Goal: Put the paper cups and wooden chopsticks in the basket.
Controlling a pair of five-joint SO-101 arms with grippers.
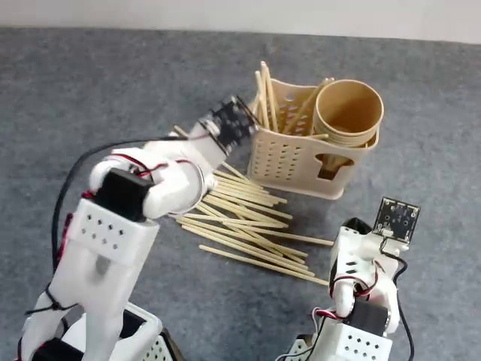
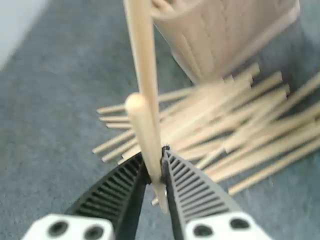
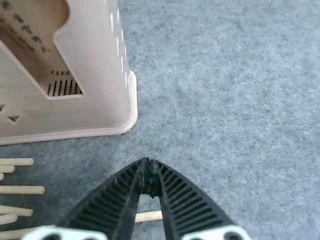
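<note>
A beige slotted basket [image 1: 301, 154] stands at the back of the grey mat, with stacked paper cups [image 1: 349, 113] and several upright chopsticks [image 1: 267, 94] inside. A loose pile of wooden chopsticks [image 1: 240, 226] lies in front of it. My left gripper [image 2: 154, 172] is shut on two chopsticks [image 2: 145, 90], held on end beside the basket's [image 2: 235, 35] near left wall. The right gripper [image 3: 148, 176] is shut and holds nothing. It hangs low over the mat by the basket's [image 3: 95, 75] corner, above one stray chopstick [image 3: 149, 216].
The left arm [image 1: 161, 184] stretches over the left part of the chopstick pile. The right arm [image 1: 361, 263] sits at the front right. Bare mat lies to the right of the basket and at the far left.
</note>
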